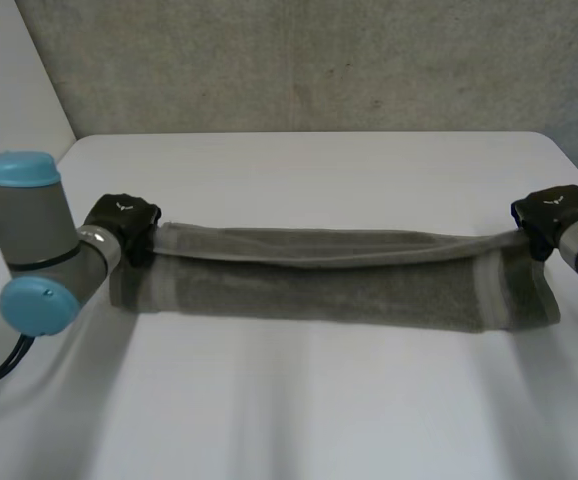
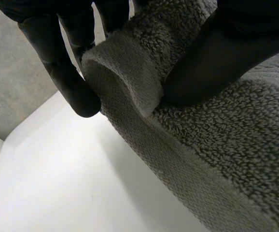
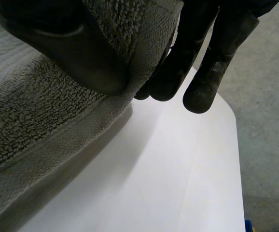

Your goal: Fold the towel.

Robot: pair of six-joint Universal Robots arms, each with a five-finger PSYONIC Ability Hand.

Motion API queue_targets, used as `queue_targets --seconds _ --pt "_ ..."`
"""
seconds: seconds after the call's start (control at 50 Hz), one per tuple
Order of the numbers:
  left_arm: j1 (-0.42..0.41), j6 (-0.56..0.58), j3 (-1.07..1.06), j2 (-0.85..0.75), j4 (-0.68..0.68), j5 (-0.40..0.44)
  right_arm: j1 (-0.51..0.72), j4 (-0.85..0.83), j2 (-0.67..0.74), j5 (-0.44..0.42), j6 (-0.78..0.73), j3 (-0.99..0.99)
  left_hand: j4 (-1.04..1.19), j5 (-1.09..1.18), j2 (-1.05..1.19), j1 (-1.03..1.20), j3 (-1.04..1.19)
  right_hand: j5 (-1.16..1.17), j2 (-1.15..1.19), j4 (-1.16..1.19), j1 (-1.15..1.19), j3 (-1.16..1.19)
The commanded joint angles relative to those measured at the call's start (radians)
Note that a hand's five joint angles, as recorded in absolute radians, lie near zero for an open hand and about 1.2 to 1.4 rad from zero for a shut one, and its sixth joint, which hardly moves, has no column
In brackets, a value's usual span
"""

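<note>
A grey towel (image 1: 339, 280) is stretched long across the white table (image 1: 299, 170), its upper edge lifted and doubled over the part below. My left hand (image 1: 121, 226) grips the towel's left end; in its wrist view the thumb (image 2: 216, 53) and fingers (image 2: 62, 67) pinch the woven border of the towel (image 2: 130, 87). My right hand (image 1: 549, 218) grips the right end; in its wrist view the thumb (image 3: 76, 53) presses the towel (image 3: 38, 121) against the fingers (image 3: 178, 63). The towel's upper edge is stretched between both hands, slightly above the table.
The grey left arm with its light-blue caps (image 1: 19, 240) stands at the table's left side. A grey wall (image 1: 319, 60) rises behind the table. Bare table surface lies in front of the towel (image 1: 299, 410) and behind it.
</note>
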Motion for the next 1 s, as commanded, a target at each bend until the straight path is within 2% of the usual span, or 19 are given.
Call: queue_targets --seconds 0.02,0.06,0.08,0.1,0.12,0.14,0.16,0.18,0.36,0.5,0.62,0.68,0.84,0.88,1.0 --pt "-0.023 0.0 0.172 -0.124 -0.002 -0.043 0.055 -0.033 0.105 0.096 0.026 -0.127 -0.142 -0.288 -0.113 -0.075 -0.168 0.048 0.073 0.049 0.058 0.052" --pt "-0.035 0.003 0.211 -0.156 -0.005 -0.045 0.069 -0.033 0.144 0.151 0.024 -0.167 -0.627 -0.772 -0.597 -0.559 -0.652 0.048 0.073 0.049 0.058 0.052" --pt "-0.035 0.003 0.211 -0.156 -0.005 -0.045 0.069 -0.033 0.144 0.151 0.024 -0.167 -0.629 -0.775 -0.6 -0.562 -0.655 0.048 0.073 0.049 0.058 0.052" --pt "-0.046 0.003 0.223 -0.165 -0.008 -0.045 0.076 -0.033 0.162 0.175 0.026 -0.184 -0.891 -1.037 -0.861 -0.824 -0.917 0.048 0.073 0.049 0.058 0.052" --pt "-0.057 0.005 0.232 -0.171 -0.012 -0.046 0.083 -0.031 0.173 0.195 0.026 -0.194 -1.149 -1.295 -1.12 -1.082 -1.175 -0.2 -0.176 -0.2 -0.191 -0.197" --pt "-0.057 0.005 0.232 -0.171 -0.012 -0.046 0.083 -0.031 0.173 0.195 0.026 -0.195 -1.152 -1.298 -1.122 -1.085 -1.178 -0.203 -0.179 -0.202 -0.193 -0.2" --pt "-0.064 0.005 0.238 -0.176 -0.012 -0.046 0.087 -0.03 0.177 0.208 0.026 -0.198 -1.35 -1.495 -1.32 -1.282 -1.375 -0.854 -0.83 -0.853 -0.844 -0.851" --pt "-0.066 0.003 0.241 -0.176 -0.013 -0.046 0.09 -0.03 0.179 0.22 0.029 -0.198 -1.349 -1.494 -1.319 -1.282 -1.375 -1.173 -1.149 -1.172 -1.164 -1.17" --pt "-0.066 -0.02 0.231 -0.13 -0.036 -0.048 0.087 -0.053 0.133 0.209 0.052 -0.162 -1.349 -1.494 -1.319 -1.282 -1.374 -1.173 -1.149 -1.172 -1.164 -1.17" --pt "-0.051 -0.129 0.148 0.032 -0.042 -0.03 0.075 -0.099 -0.087 0.149 0.052 -0.017 -1.34 -1.485 -1.31 -1.273 -1.366 -1.173 -1.149 -1.172 -1.164 -1.17" --pt "-0.051 -0.132 0.064 0.128 -0.032 -0.011 0.075 -0.085 -0.198 0.142 0.044 0.065 -1.334 -1.48 -1.304 -1.267 -1.36 -1.173 -1.149 -1.172 -1.164 -1.17" --pt "-0.051 -0.132 0.004 0.168 -0.024 0.021 0.075 -0.054 -0.238 0.126 0.021 0.12 -1.319 -1.465 -1.29 -1.252 -1.345 -1.173 -1.149 -1.172 -1.164 -1.17" --pt "-0.066 -0.112 -0.124 0.189 -0.025 0.144 0.076 0.045 -0.261 -0.004 -0.051 0.24 -1.193 -1.339 -1.164 -1.126 -1.219 -1.173 -1.149 -1.172 -1.164 -1.17" --pt "-0.066 -0.059 -0.153 0.186 -0.033 0.208 0.08 0.074 -0.26 -0.05 -0.066 0.256 -1.085 -1.231 -1.056 -1.018 -1.111 -1.154 -1.13 -1.153 -1.145 -1.151" --pt "-0.061 0.068 -0.154 0.171 -0.081 0.28 0.078 0.162 -0.247 -0.107 -0.071 0.229 -0.952 -1.098 -0.923 -0.885 -0.978 -1.122 -1.098 -1.121 -1.112 -1.118"
